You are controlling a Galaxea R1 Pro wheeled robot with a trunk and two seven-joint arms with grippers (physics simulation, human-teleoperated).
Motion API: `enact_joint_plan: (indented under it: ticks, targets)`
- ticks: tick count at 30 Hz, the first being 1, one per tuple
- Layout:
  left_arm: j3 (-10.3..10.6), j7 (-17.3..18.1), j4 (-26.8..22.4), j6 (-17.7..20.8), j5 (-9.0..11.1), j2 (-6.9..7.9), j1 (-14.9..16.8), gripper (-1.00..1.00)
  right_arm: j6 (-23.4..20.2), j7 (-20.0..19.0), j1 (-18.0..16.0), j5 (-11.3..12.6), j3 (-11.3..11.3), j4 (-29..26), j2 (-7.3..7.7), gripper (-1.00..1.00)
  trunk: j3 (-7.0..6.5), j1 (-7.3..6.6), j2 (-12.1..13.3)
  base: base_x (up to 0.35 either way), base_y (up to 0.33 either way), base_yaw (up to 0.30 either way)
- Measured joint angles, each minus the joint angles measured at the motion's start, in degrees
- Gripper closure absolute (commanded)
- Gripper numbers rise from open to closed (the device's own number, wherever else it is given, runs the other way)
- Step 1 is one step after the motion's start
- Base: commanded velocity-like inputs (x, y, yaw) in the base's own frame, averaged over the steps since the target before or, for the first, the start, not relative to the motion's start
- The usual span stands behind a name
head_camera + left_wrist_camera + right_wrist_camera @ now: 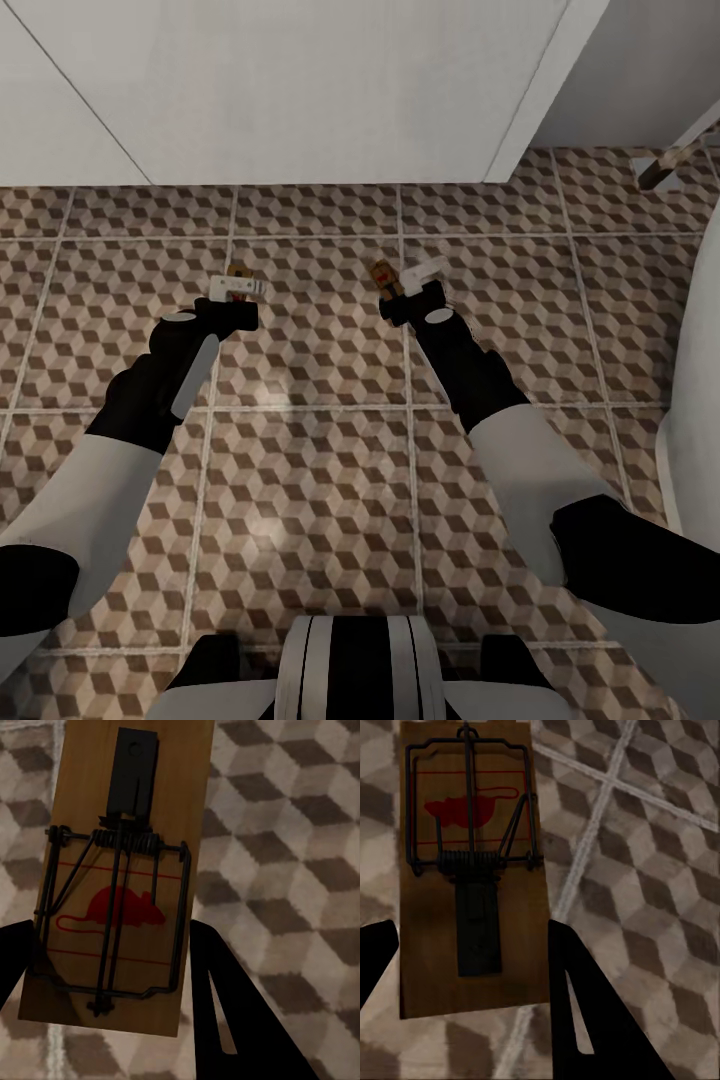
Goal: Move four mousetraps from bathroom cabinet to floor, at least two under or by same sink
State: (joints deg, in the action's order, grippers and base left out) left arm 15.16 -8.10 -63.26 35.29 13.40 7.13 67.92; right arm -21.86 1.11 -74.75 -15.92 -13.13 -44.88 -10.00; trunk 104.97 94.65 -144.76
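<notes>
Each claw, left (238, 288) and right (405, 280), grips a mousetrap (120, 885) (second (472, 862)) over bathroom floor (310, 480) before the white vanity (300, 90); neither placed yet.

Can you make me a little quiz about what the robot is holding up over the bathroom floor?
1. True or false: each hand grips a mousetrap.
2. What is printed in red on both boards? A) a mouse B) a star C) a fish
3. Fill in: the white vanity stands on the ____ tiled floor.

Key
1. True: the left hand is shut on the left mousetrap, the right hand on the right mousetrap.
2. A
3. Cube-patterned: the vanity meets the bathroom floor ahead of both arms.
</notes>
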Motion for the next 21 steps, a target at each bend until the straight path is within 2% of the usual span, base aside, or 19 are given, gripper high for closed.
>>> enact_joint_plan:
  ticks: [3,5,14,17,19,21]
  targets:
    - [0.0,0.0,0.12,-0.01,0.0,-0.02,-0.01,1.0,0.24,0.13,-0.04,-0.12,0.26,5.73,0.0,1.0,0.0,0.0,0.0,0.005,0.0,0.0]
    - [0.0,0.0,0.17,-0.02,0.0,-0.04,-0.01,1.0,0.25,0.63,-0.09,-0.21,0.33,7.19,0.0,1.0,0.0,0.0,0.0,0.002,0.0,0.0]
    - [0.0,0.0,0.24,-0.03,-0.01,-0.09,-0.01,1.0,1.33,5.49,-0.42,-0.09,0.38,8.41,0.0,1.0,0.0,0.0,0.0,0.0,0.0,0.0]
    - [0.0,0.0,0.12,-0.02,-0.01,-0.09,-0.01,1.0,5.03,7.21,-0.45,0.0,0.31,7.77,0.0,1.0,0.0,0.0,0.0,0.0,0.0,0.0]
    - [0.0,0.0,0.08,-0.02,-0.01,-0.09,-0.01,1.0,8.34,9.5,-0.45,0.12,0.16,7.4,0.0,1.0,0.0,0.0,0.0,0.0,0.0,0.0]
    - [0.0,0.0,0.07,-0.02,-0.01,-0.07,-0.01,1.0,9.86,12.11,-0.46,0.17,0.06,7.33,0.0,1.0,0.0,0.0,0.0,0.0,0.0,0.0]
